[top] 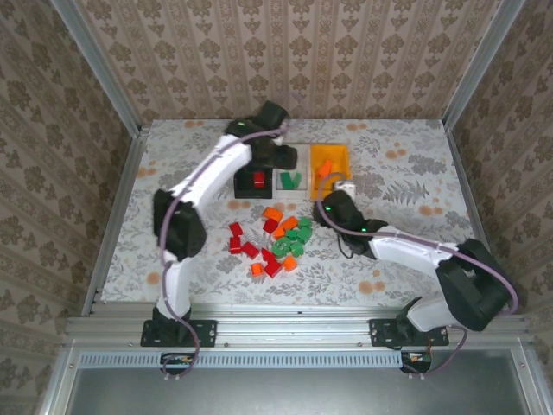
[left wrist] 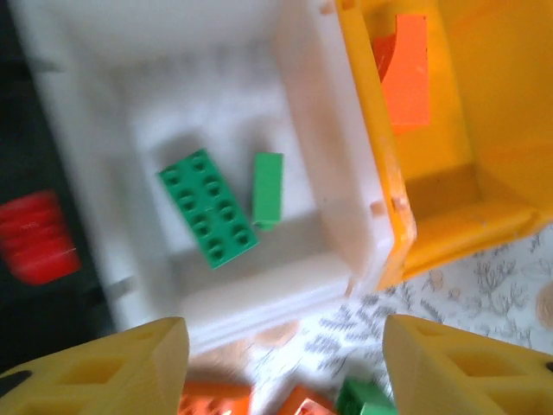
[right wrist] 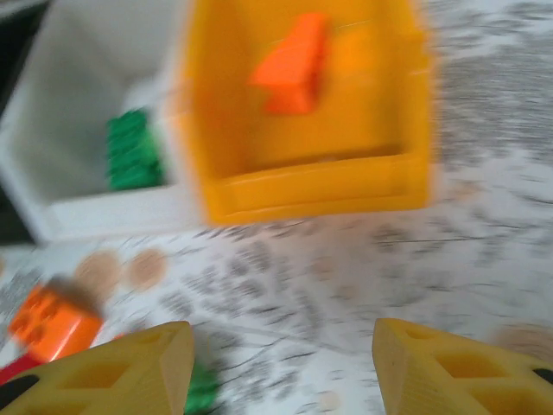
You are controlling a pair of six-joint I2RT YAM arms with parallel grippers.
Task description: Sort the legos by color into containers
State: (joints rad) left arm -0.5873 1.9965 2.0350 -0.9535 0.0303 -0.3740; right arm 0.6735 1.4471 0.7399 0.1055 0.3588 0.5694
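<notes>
Three containers stand in a row: black [top: 241,185], white [top: 302,190], orange-yellow [top: 340,156]. My left gripper [left wrist: 285,367] hangs open over the white bin's near wall [left wrist: 294,290], holding nothing. Two green legos [left wrist: 207,207] lie in that bin. A red one [left wrist: 34,238] is in the black bin [left wrist: 26,324], an orange one [left wrist: 404,73] in the orange-yellow bin [left wrist: 449,220]. My right gripper [right wrist: 281,367] is open and empty above the table in front of the orange-yellow bin [right wrist: 320,186]. Loose red, green and orange legos [top: 276,238] lie mid-table.
An orange brick [right wrist: 52,322] and a green one [right wrist: 200,389] lie by my right gripper's left finger. The left arm [top: 203,177] arcs over the table's left side. Patterned walls enclose the table on three sides.
</notes>
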